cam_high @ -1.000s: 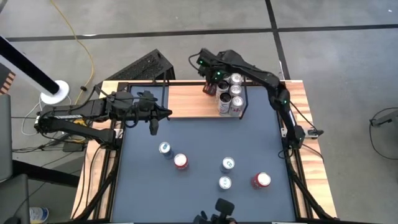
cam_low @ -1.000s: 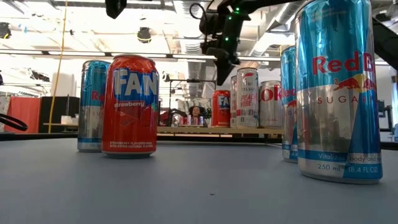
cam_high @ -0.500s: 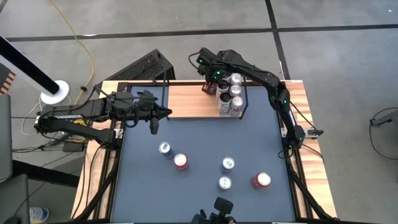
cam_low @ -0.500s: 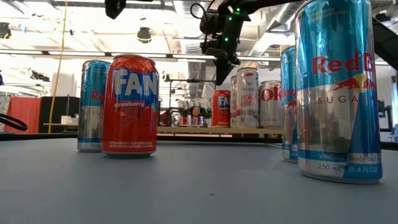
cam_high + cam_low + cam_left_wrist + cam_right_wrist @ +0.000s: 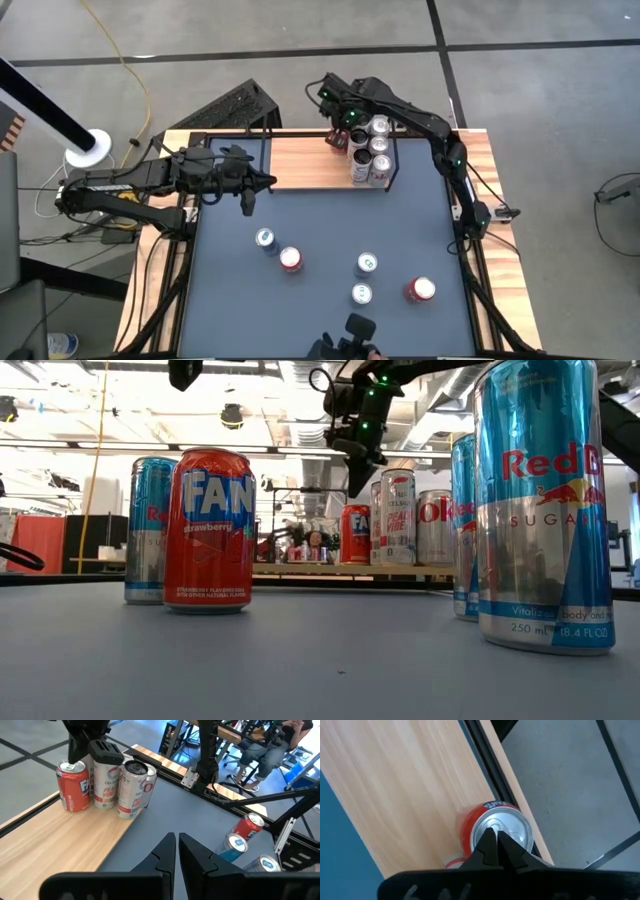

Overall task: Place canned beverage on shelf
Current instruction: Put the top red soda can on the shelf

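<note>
The shelf (image 5: 300, 160) is a light-wood board at the table's far edge, with several cans standing at its right end. Leftmost of them is a red can (image 5: 517, 827), upright on the board by the shelf's far edge. My right gripper (image 5: 493, 834) is shut and points down over this can's top; the low view shows a small gap between the fingertips (image 5: 357, 488) and the can (image 5: 355, 535). My left gripper (image 5: 272, 182) is shut and hovers near the shelf's left near edge, holding nothing. Several more cans (image 5: 290, 259) stand upright on the grey table top.
A white can (image 5: 105, 782) and a silver can (image 5: 132, 790) stand close beside the red can (image 5: 72, 787). Black wire frame (image 5: 392, 160) closes the shelf's right end. The shelf's left half (image 5: 55, 845) is bare wood. People sit beyond the table (image 5: 265, 750).
</note>
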